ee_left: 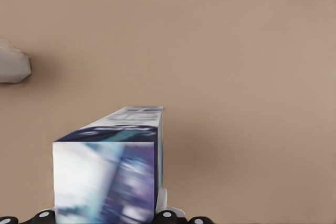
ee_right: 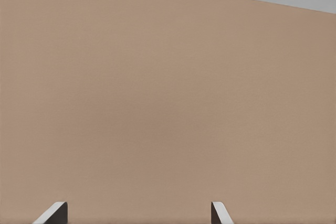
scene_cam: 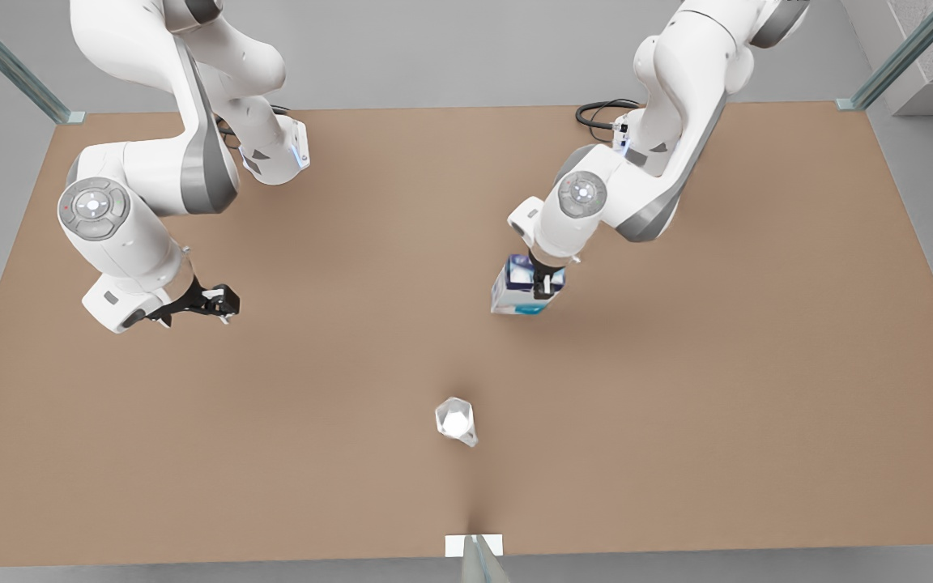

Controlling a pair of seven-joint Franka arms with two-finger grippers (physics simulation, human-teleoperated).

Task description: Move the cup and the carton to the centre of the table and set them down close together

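The carton (scene_cam: 515, 295), white with a dark blue top and teal print, is right of the centre of the brown table (scene_cam: 677, 405). My left gripper (scene_cam: 546, 282) is shut on its upper end. In the left wrist view the carton (ee_left: 110, 177) runs away from the camera. Whether its base touches the table I cannot tell. The pale faceted cup (scene_cam: 455, 420) stands upright nearer the front edge, free of both grippers; the left wrist view has the cup (ee_left: 13, 64) off to one side. My right gripper (scene_cam: 223, 306) hangs open over bare table at the front view's left, fingers (ee_right: 218, 211) wide apart.
A white bracket (scene_cam: 473, 545) sits at the middle of the table's front edge. A black cable (scene_cam: 600, 113) loops at the back beside the left arm's base. Glass posts (scene_cam: 53, 105) stand at the back corners. Bare brown surface lies between cup and carton.
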